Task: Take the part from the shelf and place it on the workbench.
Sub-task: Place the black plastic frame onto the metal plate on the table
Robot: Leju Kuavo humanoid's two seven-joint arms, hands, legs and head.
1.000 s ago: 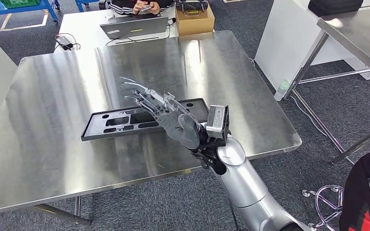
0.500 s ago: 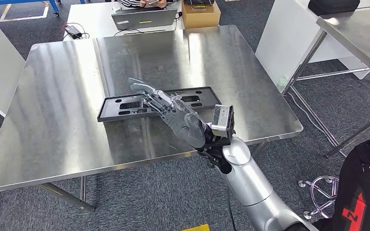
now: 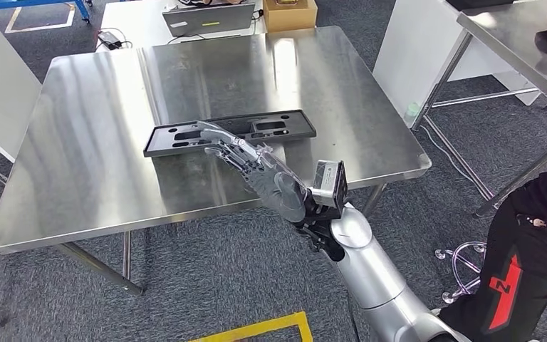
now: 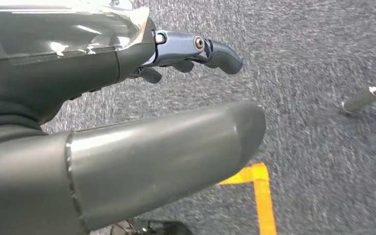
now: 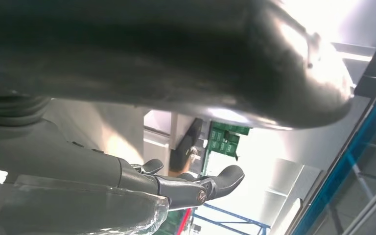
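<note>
Head view shows the black part (image 3: 230,132) lying flat on the steel workbench (image 3: 78,142), roughly mid-table and a little toward the near edge. The right hand (image 3: 256,169) hovers above and just on the near side of it, fingers stretched out and spread, holding nothing; its fingertips (image 3: 210,130) reach close to the part's far rim in the picture, though I can't tell whether they touch it.

Compared with a second ago, the whole scene has slid: the table sits farther up and away in the frame, more floor and a strip of yellow tape (image 3: 260,329) show below, so the robot itself is backing off rather than the part moving. The hand has drawn back a little with it, its fingers still over the part.

To my eye that means the placing is done and this is the retreat. The left hand (image 4: 196,51) hangs over the grey carpet with its fingers loosely extended and nothing in it. A laptop (image 3: 210,16) and a cardboard box (image 3: 290,12) sit on the far table.
</note>
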